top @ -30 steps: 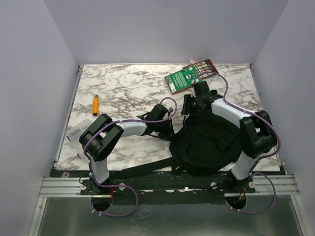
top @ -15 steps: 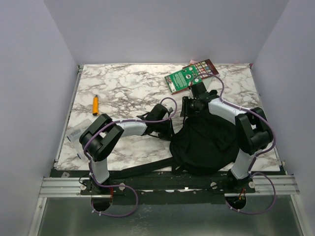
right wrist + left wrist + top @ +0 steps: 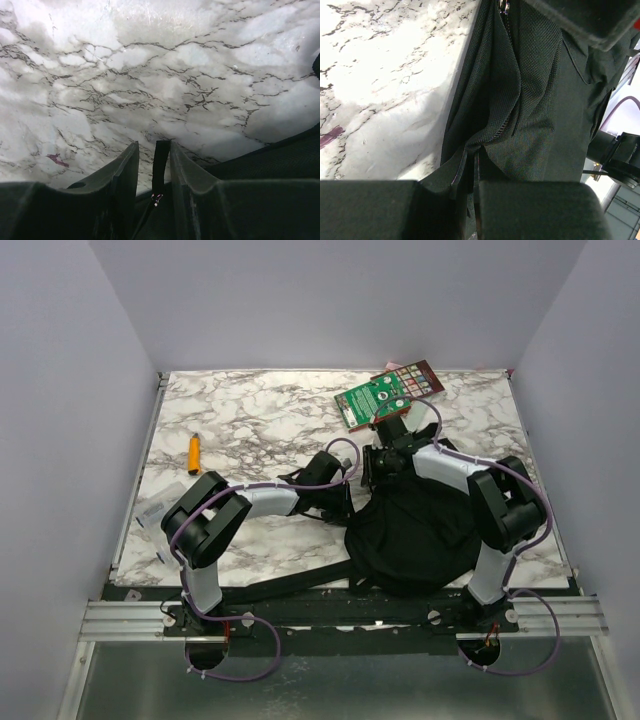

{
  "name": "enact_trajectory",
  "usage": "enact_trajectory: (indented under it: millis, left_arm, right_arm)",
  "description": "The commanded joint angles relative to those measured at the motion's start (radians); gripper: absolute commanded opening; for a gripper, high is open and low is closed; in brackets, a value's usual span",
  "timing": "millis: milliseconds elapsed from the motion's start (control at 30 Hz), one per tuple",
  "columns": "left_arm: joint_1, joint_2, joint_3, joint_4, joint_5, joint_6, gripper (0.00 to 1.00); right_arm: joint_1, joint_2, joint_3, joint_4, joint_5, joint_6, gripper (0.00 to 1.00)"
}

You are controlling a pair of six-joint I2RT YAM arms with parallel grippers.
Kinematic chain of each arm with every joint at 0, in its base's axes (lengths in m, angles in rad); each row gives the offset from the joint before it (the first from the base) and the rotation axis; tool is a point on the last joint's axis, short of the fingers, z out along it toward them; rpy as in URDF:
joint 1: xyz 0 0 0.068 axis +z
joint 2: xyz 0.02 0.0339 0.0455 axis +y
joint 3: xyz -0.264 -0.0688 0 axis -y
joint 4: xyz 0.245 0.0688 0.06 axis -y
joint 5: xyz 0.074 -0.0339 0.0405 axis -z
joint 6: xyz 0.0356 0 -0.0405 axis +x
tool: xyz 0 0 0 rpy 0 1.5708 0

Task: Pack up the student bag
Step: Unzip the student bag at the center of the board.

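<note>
Surface [image 3: 250,420]: white marble-look w/ grey veins; runs out beyond and to the left of both pincers.

Black student bag [image 3: 410,530]: soft fabric, biggest item, slumped on the surface. Lies on the near side of the R pincer and just right of the L pincer. Long strap trails from it along the near edge, below the L pincer. Zip line visible in left wrist view.

L pincer [image 3: 470,186]: fingers pressed together on a fold of the bag's mesh fabric at its left edge; fabric bunched betw. the pads.

R pincer [image 3: 154,146]: low over the bag's far edge. Fingers nearly together, a thin black strip of the bag betw. them, small zip pull at its base. Bare marble straight ahead of the tips.

Green-cover book [image 3: 375,398]: flat on the surface, just beyond the R pincer, not touching it.

Red-brown card [image 3: 418,373]: partly under the book's far-right corner, further from the R pincer.

Orange marker [image 3: 194,451]: lying flat, well left of the L pincer, slightly beyond it.

Small grey item [image 3: 152,512]: at the surface's left edge, far left of the L pincer; too small to ID.
</note>
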Motion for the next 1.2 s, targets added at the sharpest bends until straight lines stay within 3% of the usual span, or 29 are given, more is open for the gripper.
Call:
enact_trajectory:
  millis: [0, 100, 167, 300, 467, 533, 600, 667, 800, 867, 967, 1033, 1167]
  left_arm:
    - [-0.010, -0.023, 0.017, -0.014, -0.004, 0.022, 0.00]
    - [-0.011, -0.021, 0.019, -0.014, -0.002, 0.022, 0.00]
    - [-0.010, -0.017, 0.022, -0.015, 0.003, 0.021, 0.00]
    - [-0.002, -0.008, 0.034, -0.014, 0.028, 0.026, 0.00]
    - [0.078, 0.027, 0.092, -0.017, 0.150, 0.034, 0.00]
    - [0.112, 0.035, 0.126, -0.029, 0.188, 0.041, 0.00]
    - [0.135, 0.034, 0.146, -0.032, 0.210, 0.046, 0.00]
    - [0.149, 0.030, 0.149, -0.032, 0.231, 0.042, 0.00]
    - [0.140, 0.002, 0.107, -0.012, 0.269, 0.021, 0.00]
    - [0.137, -0.023, 0.076, -0.001, 0.292, 0.010, 0.10]
    - [0.147, -0.105, 0.018, -0.001, 0.290, 0.026, 0.43]
    - [0.164, -0.179, -0.034, 0.023, 0.265, 0.046, 0.59]
    - [0.219, -0.328, -0.139, 0.101, 0.248, 0.058, 0.70]
  right_arm:
    - [0.033, 0.018, -0.033, -0.042, 0.076, -0.035, 0.32]
    - [0.041, 0.014, -0.039, -0.035, 0.097, -0.040, 0.18]
    - [0.043, 0.014, -0.037, -0.026, 0.107, -0.039, 0.01]
    - [0.041, -0.010, -0.005, 0.002, -0.039, 0.012, 0.01]
    - [0.027, -0.067, 0.003, 0.075, -0.291, 0.215, 0.01]
    - [0.024, -0.105, -0.063, 0.199, -0.432, 0.364, 0.00]
    - [0.025, -0.161, -0.195, 0.455, -0.541, 0.575, 0.00]
    - [0.027, -0.227, -0.330, 0.693, -0.547, 0.748, 0.01]
    - [0.011, -0.271, -0.313, 0.593, -0.432, 0.650, 0.01]
    - [0.005, -0.257, -0.287, 0.578, -0.426, 0.603, 0.01]
    - [-0.019, -0.243, -0.256, 0.516, -0.418, 0.534, 0.01]
    - [-0.040, -0.253, -0.261, 0.508, -0.425, 0.503, 0.01]
    - [-0.068, -0.269, -0.288, 0.526, -0.465, 0.452, 0.01]
